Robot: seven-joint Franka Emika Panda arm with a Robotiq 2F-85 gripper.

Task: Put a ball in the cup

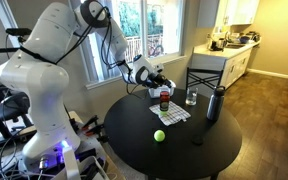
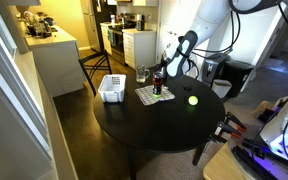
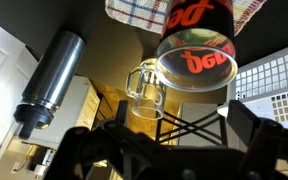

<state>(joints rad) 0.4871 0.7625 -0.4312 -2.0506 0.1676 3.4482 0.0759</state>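
Note:
The red and dark cup stands on a checked cloth (image 1: 171, 113) on the round black table; it also shows in an exterior view (image 2: 159, 86). One yellow-green ball (image 1: 159, 135) lies on the bare tabletop, apart from the cup, and shows in both exterior views (image 2: 193, 100). A second ball shows in the cup. My gripper (image 1: 154, 76) hangs just above and beside the cup, open and empty. In the wrist view, which stands upside down, the cup (image 3: 194, 45) is just beyond my spread fingers (image 3: 164, 150).
A clear glass mug (image 3: 144, 90) and a tall dark bottle (image 3: 52, 80) stand near the cup. A white basket (image 2: 111, 88) sits at the table's edge. A dark chair (image 1: 204, 78) stands behind the table.

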